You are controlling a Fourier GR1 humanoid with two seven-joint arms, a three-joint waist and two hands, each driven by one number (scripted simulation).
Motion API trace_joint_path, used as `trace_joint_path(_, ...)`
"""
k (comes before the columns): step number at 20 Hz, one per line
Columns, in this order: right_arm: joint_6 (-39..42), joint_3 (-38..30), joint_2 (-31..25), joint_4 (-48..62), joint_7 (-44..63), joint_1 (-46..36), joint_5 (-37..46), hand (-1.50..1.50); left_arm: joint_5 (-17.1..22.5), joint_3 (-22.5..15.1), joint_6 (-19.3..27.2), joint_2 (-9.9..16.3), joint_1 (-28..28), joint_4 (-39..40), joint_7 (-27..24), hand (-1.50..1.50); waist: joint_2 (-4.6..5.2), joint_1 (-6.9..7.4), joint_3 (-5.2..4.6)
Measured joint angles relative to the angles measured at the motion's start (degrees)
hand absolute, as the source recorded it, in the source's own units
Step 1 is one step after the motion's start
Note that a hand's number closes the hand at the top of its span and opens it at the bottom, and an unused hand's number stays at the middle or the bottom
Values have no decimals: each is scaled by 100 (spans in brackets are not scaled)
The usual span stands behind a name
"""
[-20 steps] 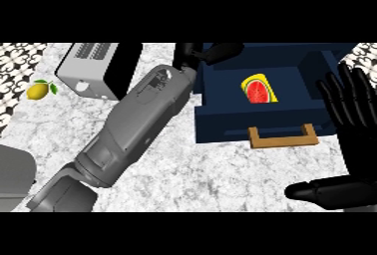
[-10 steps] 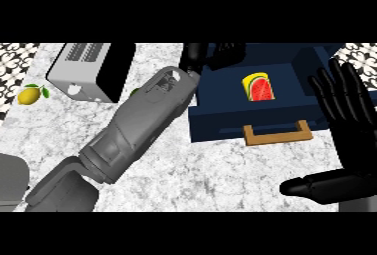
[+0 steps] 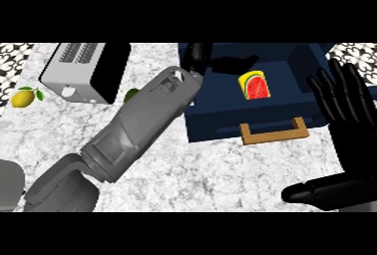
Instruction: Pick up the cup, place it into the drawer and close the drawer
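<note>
1. Cup [image 3: 255, 85]: yellow with a red watermelon print, lying inside the open navy drawer [image 3: 221, 122], toward its far middle. Apparently already released into the drawer; not touched by any robot hand.
2. Handling, as a judgement: small, rigid, probably light, smooth-sided and liable to slide or roll on the drawer floor. If regrasp needed, best taken across the body from above, thumb on one side and fingers on the other.
3. Left robot hand [image 3: 221, 61]: at the far left corner of the drawer, just beside the cup, dark fingers loosely curled, clamped on nothing visible. Forearm lying diagonally across the desk [image 3: 213, 174] and over the drawer's left edge.
4. Right robot hand [image 3: 346, 104]: at the right edge, fingers straight and spread, pointing far, thumb low at the near right. Resting, holding nothing.
5. Drawer standing pulled out, wooden handle [image 3: 274, 132] on the near face, free to be pushed.
6. Surroundings: toaster [image 3: 85, 69] far left, lemon [image 3: 23, 98] at the left edge, a green item [image 3: 131, 94] partly hidden behind the left forearm; all well clear of the drawer.
7. Obstruction, as a judgement: left forearm over the drawer rim to be withdrawn before closing.
</note>
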Motion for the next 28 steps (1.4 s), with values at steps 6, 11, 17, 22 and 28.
trace_joint_path(6,-18,-35,43,-41,92,-79,-200,-150,444,164,-237,-2,14,-225,-400,-150,-23,126,-4)
trace_joint_path(11,85,-197,-84,-277,352,58,-597,-150,808,409,-387,-1,71,-550,-718,-150,-81,294,-7)
trace_joint_path(17,415,-315,-358,-461,373,258,-768,150,927,745,-495,171,360,-1083,-651,-150,-148,561,-9)
trace_joint_path(22,815,-191,-718,-612,287,478,-320,150,1018,980,-549,622,905,-1696,-569,-150,-185,708,-12)
trace_joint_path(28,1037,7,-918,-575,127,720,397,150,1023,991,-388,1171,2061,-3010,-319,-150,-213,827,-13)
